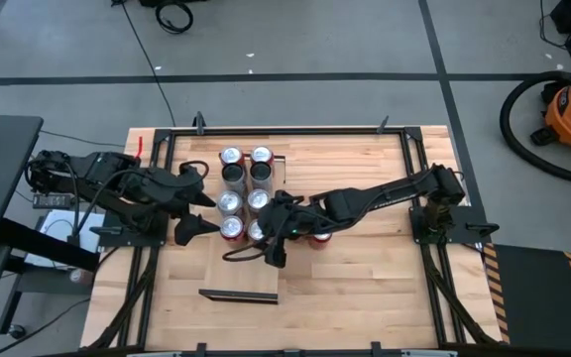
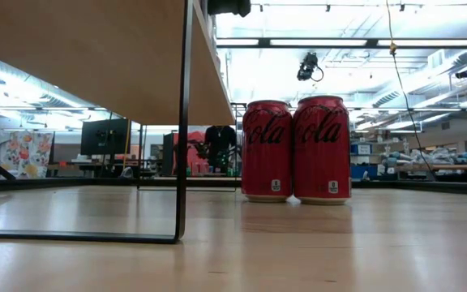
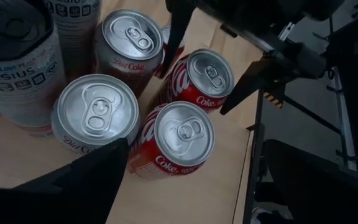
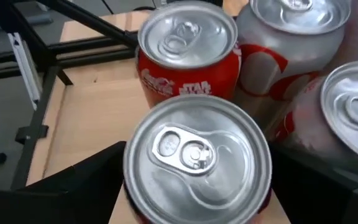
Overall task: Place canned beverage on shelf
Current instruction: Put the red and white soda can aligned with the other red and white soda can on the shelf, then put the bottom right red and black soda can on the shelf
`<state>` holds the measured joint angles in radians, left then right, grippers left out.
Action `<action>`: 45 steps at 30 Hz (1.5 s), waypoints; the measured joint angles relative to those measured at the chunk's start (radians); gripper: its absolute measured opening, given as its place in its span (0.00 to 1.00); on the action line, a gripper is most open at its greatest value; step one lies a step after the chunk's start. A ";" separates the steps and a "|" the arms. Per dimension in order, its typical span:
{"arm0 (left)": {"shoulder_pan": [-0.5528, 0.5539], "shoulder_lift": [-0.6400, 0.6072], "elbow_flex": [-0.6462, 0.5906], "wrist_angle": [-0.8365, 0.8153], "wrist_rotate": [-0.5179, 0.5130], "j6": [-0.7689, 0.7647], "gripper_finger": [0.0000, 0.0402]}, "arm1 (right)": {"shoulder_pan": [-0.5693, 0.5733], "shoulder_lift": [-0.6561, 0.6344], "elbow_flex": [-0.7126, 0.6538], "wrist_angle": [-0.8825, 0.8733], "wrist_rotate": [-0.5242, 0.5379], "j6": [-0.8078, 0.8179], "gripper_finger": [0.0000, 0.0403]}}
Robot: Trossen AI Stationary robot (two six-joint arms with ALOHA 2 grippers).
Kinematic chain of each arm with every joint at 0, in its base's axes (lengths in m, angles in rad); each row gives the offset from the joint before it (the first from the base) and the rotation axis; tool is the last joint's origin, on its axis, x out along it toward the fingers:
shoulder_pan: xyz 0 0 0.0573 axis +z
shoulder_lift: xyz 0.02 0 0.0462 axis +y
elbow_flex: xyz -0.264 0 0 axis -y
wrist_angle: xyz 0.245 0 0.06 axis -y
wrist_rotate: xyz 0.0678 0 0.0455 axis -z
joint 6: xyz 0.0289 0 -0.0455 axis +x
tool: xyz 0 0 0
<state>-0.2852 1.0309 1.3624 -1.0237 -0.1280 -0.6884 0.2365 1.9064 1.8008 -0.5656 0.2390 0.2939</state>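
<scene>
Cans (image 1: 244, 193) sit clustered at counter centre; your right pincer (image 4: 194, 186) straddles one red can (image 4: 196, 163), fingers spread, not yet clenched. Left pincer (image 1: 194, 226) waits released at its nine o'clock. Shelf (image 1: 238, 295) front (six o'clock) looks bare: lifting and placing remain.

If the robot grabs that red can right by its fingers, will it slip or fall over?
The red can looks smooth and shiny, so it might slip a little. It stands upright, tall for its base, so a sideways push could tip it and it would probably roll. The right tool straddles it.
</scene>
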 joint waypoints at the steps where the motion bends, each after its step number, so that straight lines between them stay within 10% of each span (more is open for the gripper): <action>1: 0.000 0.000 0.000 -0.002 0.000 0.000 0.97 | 0.002 -0.005 0.000 -0.002 0.000 0.000 0.93; 12: 0.000 0.000 0.000 -0.177 -0.011 -0.009 0.97 | 0.017 -0.111 0.000 -0.068 0.004 -0.002 0.93; 29: 0.003 0.093 0.000 -0.376 -0.393 -0.071 0.97 | 0.033 -0.195 -0.023 -0.530 0.074 -0.034 0.93; 45: 0.014 0.147 0.000 -0.385 -0.492 -0.090 0.97 | 0.036 -0.452 -0.542 -0.270 0.023 0.018 0.93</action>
<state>-0.2707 1.1782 1.3621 -1.4088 -0.6204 -0.7785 0.2729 1.4548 1.2590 -0.8351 0.2623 0.3118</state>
